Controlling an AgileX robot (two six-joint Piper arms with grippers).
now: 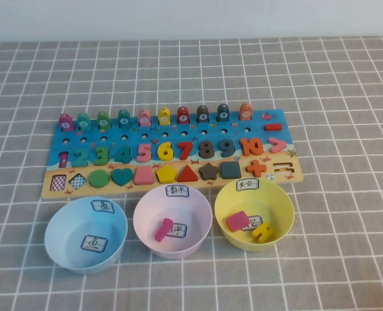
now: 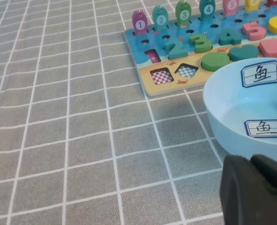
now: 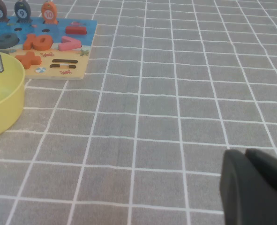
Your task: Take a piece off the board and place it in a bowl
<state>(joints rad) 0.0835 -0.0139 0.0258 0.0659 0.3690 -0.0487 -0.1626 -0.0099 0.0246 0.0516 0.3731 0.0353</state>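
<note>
**Three bowls sitting in front of a full fish row**

Nearest the camera, three bowls are sitting in a row on the grey checked cloth (image 1: 347, 78). The blue bowl (image 1: 86, 234) is lying at the robot's left, holding no pieces and showing two white labels with a black character. The pink bowl (image 1: 172, 221) is in the middle and the yellow bowl (image 1: 254, 214) is at the right; both are holding pieces.

Just beyond them the board (image 1: 172, 153) is lying flat. The piece (image 1: 65, 122), a small magenta fish with a pale round mark, is standing upright at the left end of the fish row, just beside a teal fish (image 1: 83, 121).

The board's near edge is running close to the bowls' far rims. Open cloth is stretching left, right and beyond the board.

The left gripper (image 2: 254, 191) is showing only in its wrist view, near the blue bowl's rim; the right gripper (image 3: 253, 186) only in its own view, over bare cloth well apart from the yellow bowl. Both grippers' fingers are pressed together, holding nothing.
</note>
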